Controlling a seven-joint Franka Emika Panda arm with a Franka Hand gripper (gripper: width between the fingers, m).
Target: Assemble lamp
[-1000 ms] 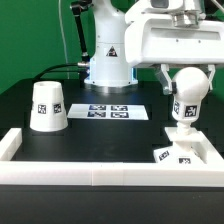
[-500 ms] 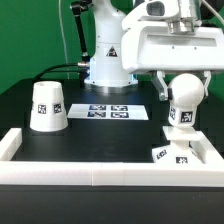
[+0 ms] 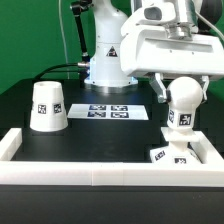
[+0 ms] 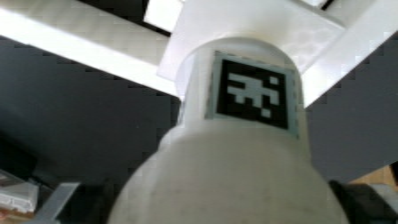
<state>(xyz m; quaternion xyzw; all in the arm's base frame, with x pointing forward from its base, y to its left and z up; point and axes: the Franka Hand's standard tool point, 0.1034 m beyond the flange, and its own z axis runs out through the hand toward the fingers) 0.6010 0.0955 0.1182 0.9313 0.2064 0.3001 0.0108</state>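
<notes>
The white arm hangs over the exterior view's right side, wrist tilted well off straight down, and its gripper has the dark fingers clamped on either side of the rounded bulb.

The gripper hangs from the big white robot arm on the exterior view's right. Its two dark fingers sit one on each side of the round bulb and squeeze it. The bulb stands up straight, with a square tag on its neck. Its thin end points down, right onto the low base. The base lies in the corner of the white wall. The shade stands well apart on the black table, on the exterior view's left, wide end down. The marker board lies flat between them, further back.
</notes>
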